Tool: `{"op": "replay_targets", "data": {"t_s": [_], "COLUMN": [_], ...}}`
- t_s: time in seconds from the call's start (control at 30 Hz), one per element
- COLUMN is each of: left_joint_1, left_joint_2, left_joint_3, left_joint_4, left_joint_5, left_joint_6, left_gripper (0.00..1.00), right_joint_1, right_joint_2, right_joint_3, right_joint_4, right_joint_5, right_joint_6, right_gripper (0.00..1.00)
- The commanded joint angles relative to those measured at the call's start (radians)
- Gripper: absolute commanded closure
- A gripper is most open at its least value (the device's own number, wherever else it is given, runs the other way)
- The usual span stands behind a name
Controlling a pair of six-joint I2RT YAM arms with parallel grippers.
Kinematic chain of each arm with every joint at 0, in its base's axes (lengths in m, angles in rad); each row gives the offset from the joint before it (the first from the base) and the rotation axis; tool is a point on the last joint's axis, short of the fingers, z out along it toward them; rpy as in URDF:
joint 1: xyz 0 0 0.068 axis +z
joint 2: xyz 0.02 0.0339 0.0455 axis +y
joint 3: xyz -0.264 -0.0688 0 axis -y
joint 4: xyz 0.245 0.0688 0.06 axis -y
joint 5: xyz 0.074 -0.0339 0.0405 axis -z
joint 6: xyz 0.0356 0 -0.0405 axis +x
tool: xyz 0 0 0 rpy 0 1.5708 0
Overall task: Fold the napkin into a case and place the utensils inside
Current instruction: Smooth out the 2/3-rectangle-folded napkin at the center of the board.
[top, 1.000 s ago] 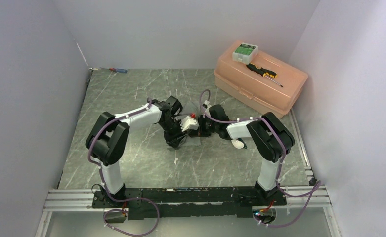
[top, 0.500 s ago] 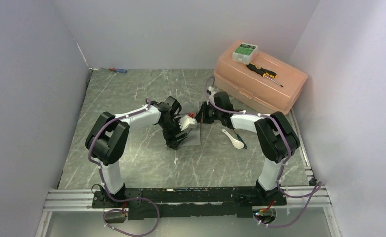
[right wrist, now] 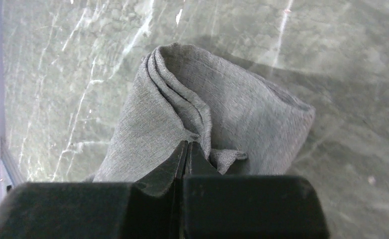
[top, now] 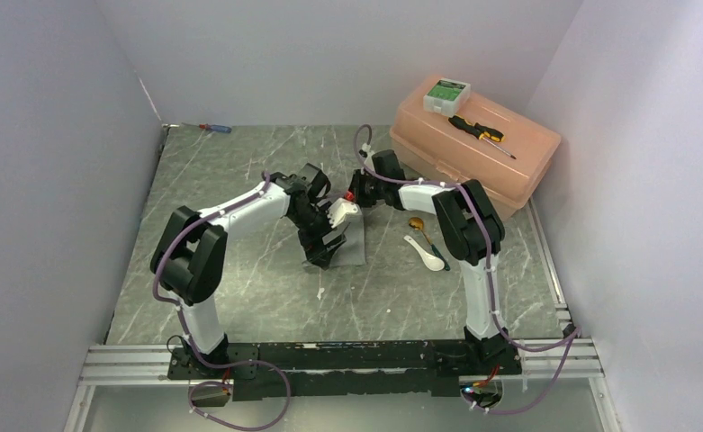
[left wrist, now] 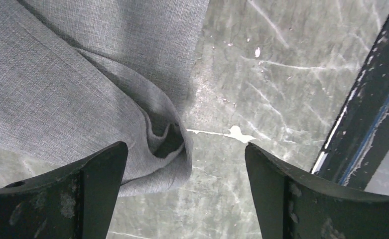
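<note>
The grey napkin (top: 351, 245) lies partly folded on the marble table between the two arms. My left gripper (left wrist: 186, 149) hangs open just above its rolled corner (left wrist: 170, 144), with cloth near the left finger (left wrist: 100, 184) and nothing gripped. In the top view the left gripper (top: 322, 256) points down at the napkin's near-left edge. My right gripper (right wrist: 188, 144) is shut, and the napkin's (right wrist: 242, 114) folds gather up to its tips; in the top view it (top: 353, 198) is at the cloth's far edge. The white spoon (top: 426, 253) and the gold spoon (top: 417, 224) lie to the right.
A pink plastic box (top: 496, 162) stands at the back right, with a small green-and-white box (top: 446, 93) and a black-and-yellow screwdriver (top: 481, 132) on its lid. A red-and-blue screwdriver (top: 214, 128) lies at the far left edge. Walls close in on three sides.
My left gripper has opened wide and let go of the napkin. The right arm has swung away toward the back, uncovering both spoons, its jaws staying shut.
</note>
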Motion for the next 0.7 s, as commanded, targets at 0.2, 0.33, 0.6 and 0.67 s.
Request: {"op": "replay_targets", "data": {"t_s": [0.2,0.33,0.6,0.67], "left_joint_1": [0.056,0.097,0.148,0.149], "left_joint_2": [-0.048,-0.037,-0.137,-0.150], "left_joint_3": [0.033,0.034,0.015,-0.029], "left_joint_4": [-0.045,-0.043,-0.133,-0.113], "left_joint_5": [0.022,-0.012,0.064,0.032], "left_joint_6": [0.001,-0.017,0.023,0.028], "left_gripper": [0.12,0.25,0.39,0.40], "right_joint_1": [0.002,0.003,0.081,0.124], "right_joint_2": [-0.008,-0.064,-0.216,-0.217], "right_joint_3": [0.092,0.064,-0.115,-0.151], "right_joint_4": [0.043,0.051,0.059,0.059], "right_joint_5": [-0.064,-0.067,-0.103,-0.116], "right_joint_6": [0.017,0.017,0.019,0.022], "right_gripper": [1.00,1.00,1.00,1.00]}}
